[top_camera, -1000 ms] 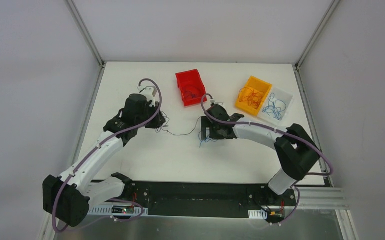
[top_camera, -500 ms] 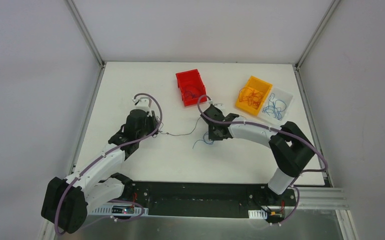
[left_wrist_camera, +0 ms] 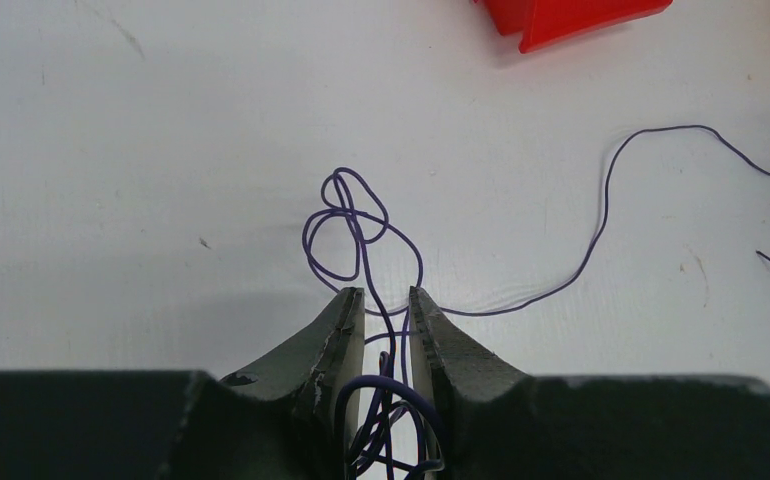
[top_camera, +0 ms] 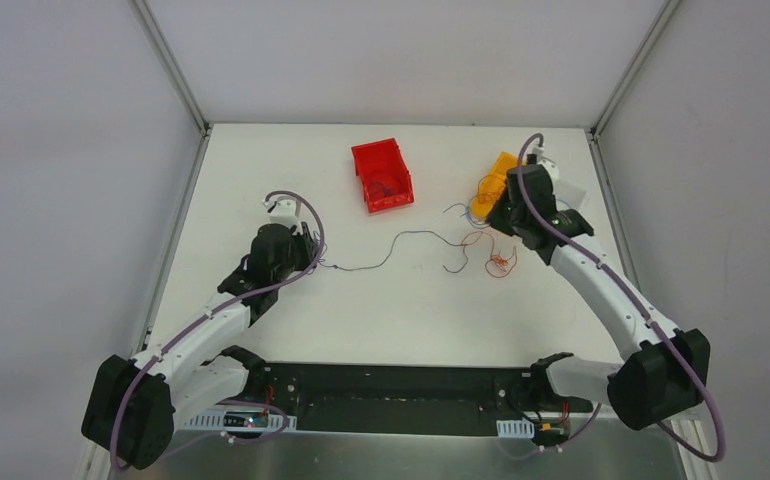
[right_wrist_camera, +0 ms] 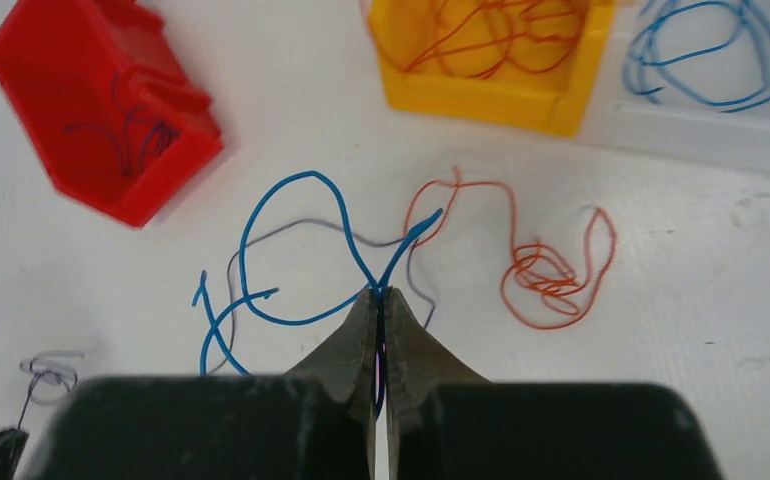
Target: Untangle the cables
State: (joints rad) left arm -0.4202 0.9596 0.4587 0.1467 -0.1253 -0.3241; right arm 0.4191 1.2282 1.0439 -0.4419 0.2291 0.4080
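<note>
- A hair-thin dark purple wire (top_camera: 381, 262) is clamped in the left gripper (left_wrist_camera: 381, 295), whose 2 fingers stand narrowly apart with a bunch of its strands pinched between them.
- Just beyond those fingertips, small loops of the dark purple wire (left_wrist_camera: 346, 215) are seen lying on the white table (top_camera: 261, 170).
- From the left gripper (top_camera: 311, 258) the wire's long axis is laid across the table from left to right, with 1 gentle bend, and its free end hooks back towards the left.
- A thin blue wire (right_wrist_camera: 306, 175) is gripped at the very tips of the right gripper (right_wrist_camera: 382, 293), whose jaws are pressed tightly together.
- In the right wrist view, the blue wire is spread in an open loop away from the fingertips, and its loose ends are turned towards the red plastic bin (right_wrist_camera: 151, 190).
- A thin red-orange wire (right_wrist_camera: 536, 275) is left on the table beside the blue wire; it runs sideways from an arch to a small coil, on the near side of the yellow plastic bin (right_wrist_camera: 481, 95).
- More wires are held in the 3 bins: dark purple in the red plastic bin (top_camera: 391, 205), red-orange in the yellow one, blue in the clear plastic bin (right_wrist_camera: 701, 135).
</note>
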